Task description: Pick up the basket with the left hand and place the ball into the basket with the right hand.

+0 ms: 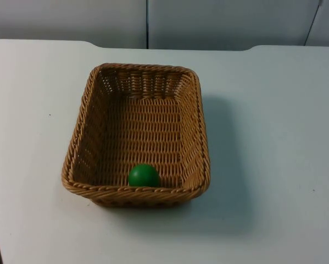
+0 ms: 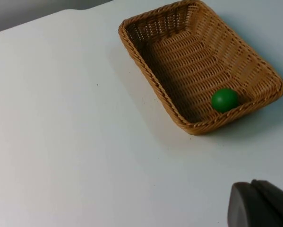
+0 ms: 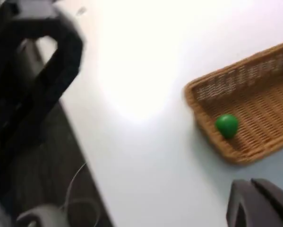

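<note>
Green ball [image 1: 143, 175] lies inside the wicker basket [image 1: 87, 110].
The basket sits on the white tabletop [image 1: 274, 137], ball against its short wall; each gripper is shut and empty.

basket [image 1: 93, 118]: tan wicker, rectangular, upright on white table | ball [image 1: 143, 175]: green, inside basket, against near wall

The woven basket [image 2: 198, 66] sits on the white table [image 2: 65, 142], well ahead of the left gripper's fingers [image 2: 259, 205]. The green ball [image 2: 224, 100] lies inside it, against the end wall nearest the fingers.
</note>
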### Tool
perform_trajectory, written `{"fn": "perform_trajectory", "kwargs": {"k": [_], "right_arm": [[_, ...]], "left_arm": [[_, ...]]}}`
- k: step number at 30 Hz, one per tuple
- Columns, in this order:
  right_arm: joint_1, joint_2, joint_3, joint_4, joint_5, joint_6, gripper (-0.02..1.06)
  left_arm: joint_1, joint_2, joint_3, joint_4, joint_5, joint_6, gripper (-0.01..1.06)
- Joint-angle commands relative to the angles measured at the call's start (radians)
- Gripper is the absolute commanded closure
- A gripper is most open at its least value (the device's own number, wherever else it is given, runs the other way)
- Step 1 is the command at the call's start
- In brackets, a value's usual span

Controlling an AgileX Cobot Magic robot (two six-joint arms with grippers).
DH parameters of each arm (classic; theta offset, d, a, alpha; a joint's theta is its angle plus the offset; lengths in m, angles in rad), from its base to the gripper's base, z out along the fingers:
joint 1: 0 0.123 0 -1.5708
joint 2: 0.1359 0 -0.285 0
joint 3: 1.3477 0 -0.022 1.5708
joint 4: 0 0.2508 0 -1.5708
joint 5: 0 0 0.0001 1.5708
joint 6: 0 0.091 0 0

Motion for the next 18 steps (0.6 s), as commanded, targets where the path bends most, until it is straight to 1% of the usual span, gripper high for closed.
{"fn": "perform_trajectory", "kwargs": {"k": [1,2,5,7,8,11,13,18], "right_arm": [[-0.189,-0.144,0.006,-0.002,-0.073,-0.007,1.05],[-0.189,-0.144,0.006,-0.002,-0.073,-0.007,1.05],[-0.361,-0.290,0.006,0.000,-0.154,-0.007,1.05],[-0.440,-0.357,0.006,0.000,-0.190,-0.007,1.05],[-0.440,-0.357,0.006,0.000,-0.190,-0.007,1.05],[-0.528,-0.409,0.006,0.002,-0.232,-0.007,1.05],[-0.572,-0.409,0.006,0.002,-0.231,-0.007,1.05],[-0.610,-0.409,0.004,0.002,-0.228,-0.007,1.05]], "left_arm": [[-0.001,-0.022,0.012,-0.001,0.002,0.005,1.05],[-0.001,-0.022,0.012,-0.001,0.002,0.005,1.05],[-0.001,-0.073,0.068,-0.005,0.002,0.005,1.05],[-0.001,-0.106,0.107,-0.007,0.002,0.001,1.05],[-0.001,-0.106,0.107,-0.007,0.002,0.001,1.05],[-0.001,-0.173,0.118,-0.008,0.002,-0.002,1.05],[-0.001,-0.213,0.118,-0.006,0.002,-0.002,1.05],[-0.001,-0.213,0.121,-0.006,0.002,-0.002,1.05]]}}
